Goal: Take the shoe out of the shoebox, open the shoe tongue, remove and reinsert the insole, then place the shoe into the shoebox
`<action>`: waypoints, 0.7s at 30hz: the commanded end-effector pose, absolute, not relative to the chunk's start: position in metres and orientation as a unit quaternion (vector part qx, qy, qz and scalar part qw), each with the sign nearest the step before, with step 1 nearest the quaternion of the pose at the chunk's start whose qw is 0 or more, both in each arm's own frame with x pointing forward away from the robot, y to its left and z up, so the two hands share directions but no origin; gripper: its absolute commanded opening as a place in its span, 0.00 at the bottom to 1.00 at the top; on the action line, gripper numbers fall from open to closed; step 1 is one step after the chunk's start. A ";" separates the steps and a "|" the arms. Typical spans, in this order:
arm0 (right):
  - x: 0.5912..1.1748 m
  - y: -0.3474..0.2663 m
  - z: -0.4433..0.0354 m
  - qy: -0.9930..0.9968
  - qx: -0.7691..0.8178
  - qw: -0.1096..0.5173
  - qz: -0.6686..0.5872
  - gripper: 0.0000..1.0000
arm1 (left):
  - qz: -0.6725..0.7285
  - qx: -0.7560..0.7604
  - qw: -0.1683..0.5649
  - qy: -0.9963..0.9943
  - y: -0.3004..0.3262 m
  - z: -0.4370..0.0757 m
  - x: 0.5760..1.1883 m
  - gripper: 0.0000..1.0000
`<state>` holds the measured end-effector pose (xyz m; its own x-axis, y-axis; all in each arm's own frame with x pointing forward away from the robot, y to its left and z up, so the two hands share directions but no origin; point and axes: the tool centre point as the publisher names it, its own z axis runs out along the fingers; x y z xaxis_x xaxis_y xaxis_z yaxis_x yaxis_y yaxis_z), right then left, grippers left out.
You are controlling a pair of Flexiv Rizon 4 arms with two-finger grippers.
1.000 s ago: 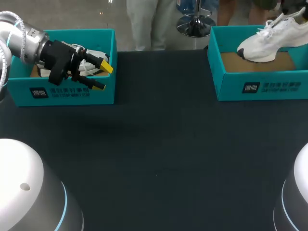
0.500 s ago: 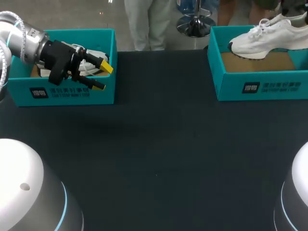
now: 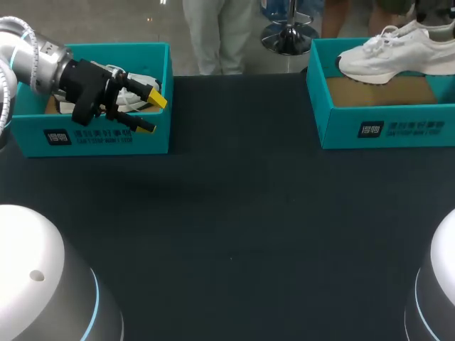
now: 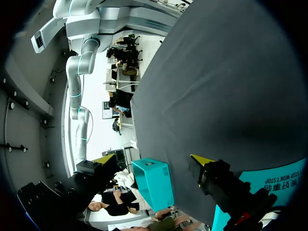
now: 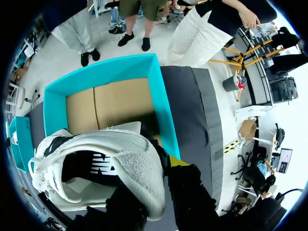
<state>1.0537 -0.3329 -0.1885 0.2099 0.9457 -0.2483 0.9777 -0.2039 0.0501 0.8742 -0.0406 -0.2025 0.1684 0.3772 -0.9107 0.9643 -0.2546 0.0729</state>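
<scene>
My right tool (image 5: 161, 166) is gripping the white lace-up sneaker (image 3: 398, 55) above the teal cardboard shoebox (image 3: 341, 131), upper right, clearing its walls; my left tool (image 3: 151, 114) is gaping wide, idle.

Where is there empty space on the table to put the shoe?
The table is bare between the left box and right box, and all in front of them. The left claw crowds the left box; the shoe hangs over the right box.
</scene>
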 end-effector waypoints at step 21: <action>1.055 -0.335 -0.195 0.600 0.788 0.127 -0.055 0.00 | -0.412 0.677 0.355 0.496 -0.040 -0.202 0.874 1.00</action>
<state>1.0629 -0.3358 -0.1885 0.2649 0.9334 -0.2421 0.9637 -0.2477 0.0997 0.8742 -0.0406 -0.2025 0.1684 0.3772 -0.9107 0.9643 -0.2546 0.0729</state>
